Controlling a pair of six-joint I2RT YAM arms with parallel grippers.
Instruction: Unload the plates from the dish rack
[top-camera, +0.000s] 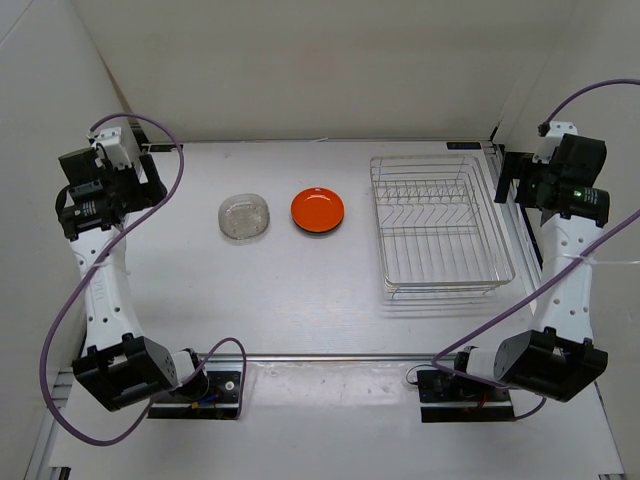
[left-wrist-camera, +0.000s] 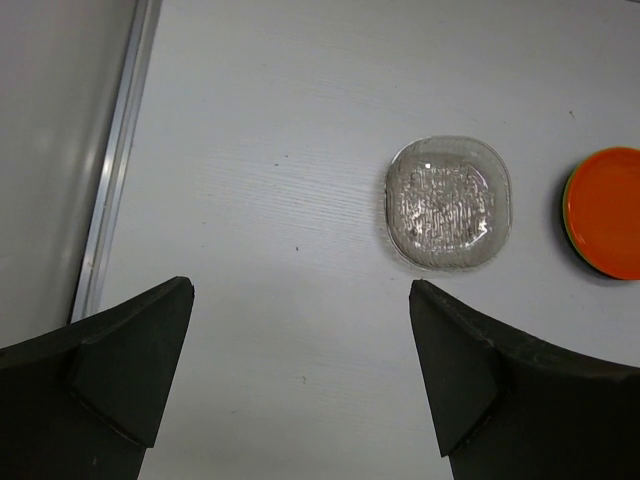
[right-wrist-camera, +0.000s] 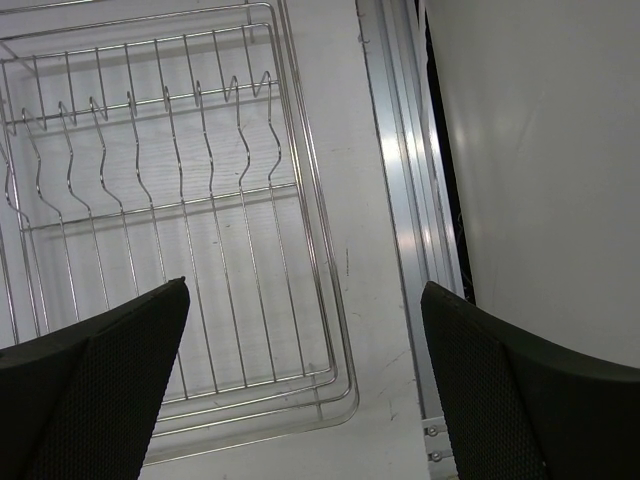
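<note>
The silver wire dish rack (top-camera: 440, 226) stands at the right of the table and holds no plates; its corner shows in the right wrist view (right-wrist-camera: 200, 220). A clear plate (top-camera: 245, 216) lies on the table left of centre, also in the left wrist view (left-wrist-camera: 448, 203). An orange plate (top-camera: 317, 209) lies beside it, stacked on a green and a dark rim (left-wrist-camera: 605, 212). My left gripper (left-wrist-camera: 300, 340) is open and empty, high at the far left (top-camera: 135, 150). My right gripper (right-wrist-camera: 305, 340) is open and empty at the far right (top-camera: 520, 180), beside the rack.
White walls enclose the table on the left, back and right. A metal rail (right-wrist-camera: 405, 220) runs along the right edge next to the rack, and another (left-wrist-camera: 115, 170) along the left edge. Purple cables loop around both arms.
</note>
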